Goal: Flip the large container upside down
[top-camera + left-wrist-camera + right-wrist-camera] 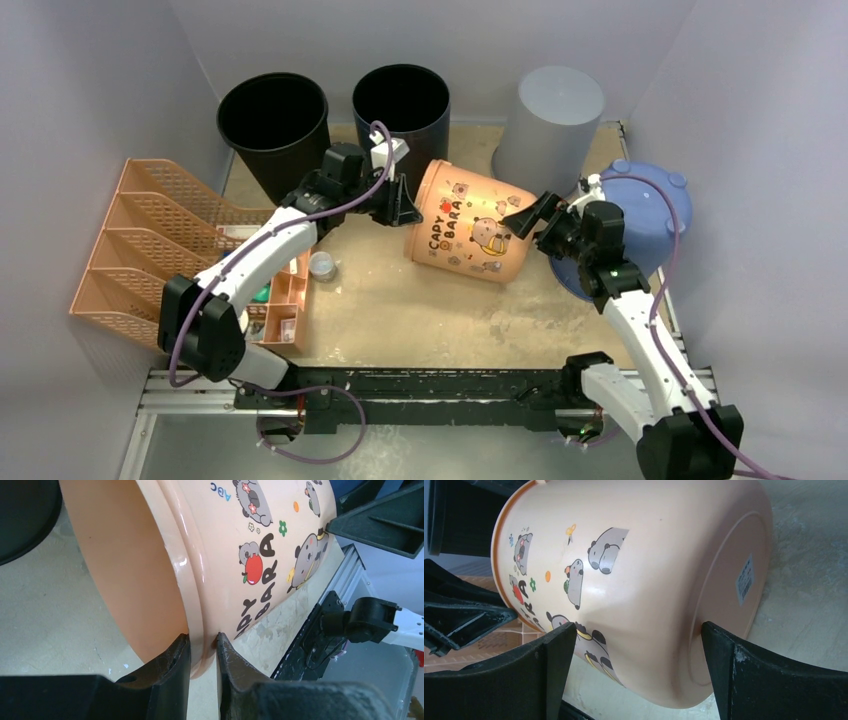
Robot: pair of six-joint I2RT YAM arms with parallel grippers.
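The large container (470,225) is a peach bucket with cartoon animals and "CAPY BARA" print. It lies tilted on its side mid-table, mouth to the left and base to the right. My left gripper (410,205) is shut on its rim, one finger inside and one outside, as the left wrist view (202,642) shows on the bucket (225,555). My right gripper (525,215) is open wide at the base end. In the right wrist view (639,630) its fingers straddle the bucket's (649,570) bottom corner, one tip at the side wall and one at the base.
Two black bins (275,115) (400,100) and a grey cylinder (550,110) stand along the back. A blue round tub (645,215) sits behind my right gripper. An orange file rack (150,240), a small organiser tray (285,300) and a clear cup (322,265) are on the left.
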